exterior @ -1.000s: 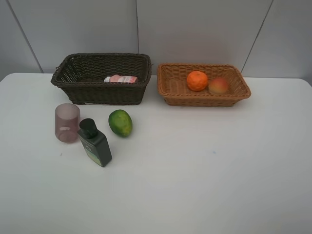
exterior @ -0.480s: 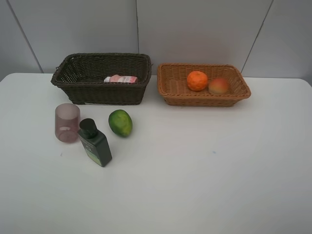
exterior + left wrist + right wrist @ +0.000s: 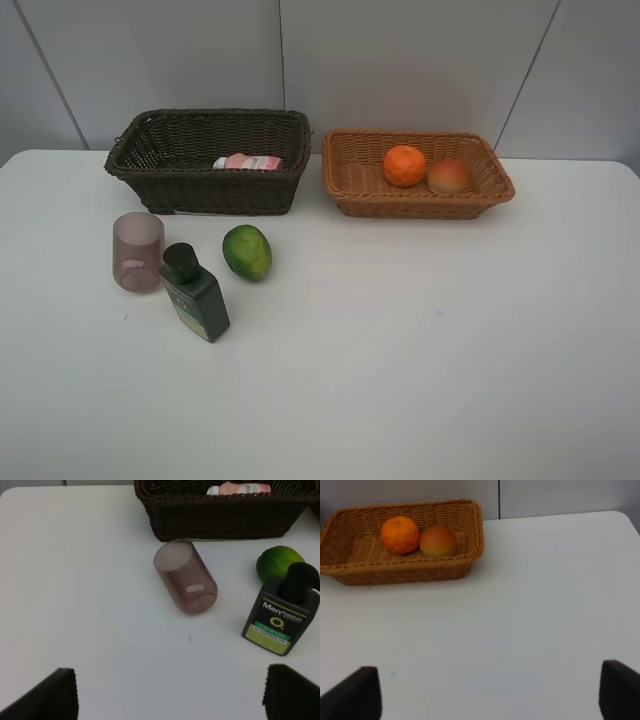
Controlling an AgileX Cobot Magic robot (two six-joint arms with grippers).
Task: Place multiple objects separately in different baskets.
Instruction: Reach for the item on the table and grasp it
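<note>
The dark brown basket (image 3: pixel 160 175) holds the pink white-capped bottle (image 3: pixel 248 162). The light tan basket (image 3: pixel 350 190) holds the orange (image 3: pixel 405 166) and the red-yellow fruit (image 3: pixel 450 177). On the table in front of the dark basket stand the mauve cup (image 3: pixel 137 251), the dark green black-capped bottle (image 3: pixel 195 293) and the green fruit (image 3: pixel 247 252). Neither arm shows in the high view. My left gripper (image 3: pixel 170 692) is open, wide apart, short of the cup (image 3: pixel 186 583) and bottle (image 3: pixel 282 617). My right gripper (image 3: pixel 487 690) is open, well short of the tan basket (image 3: pixel 350 572).
The white table (image 3: pixel 420 340) ends at a grey panelled wall (image 3: pixel 400 60) behind the baskets. The two baskets stand side by side with a narrow gap between them.
</note>
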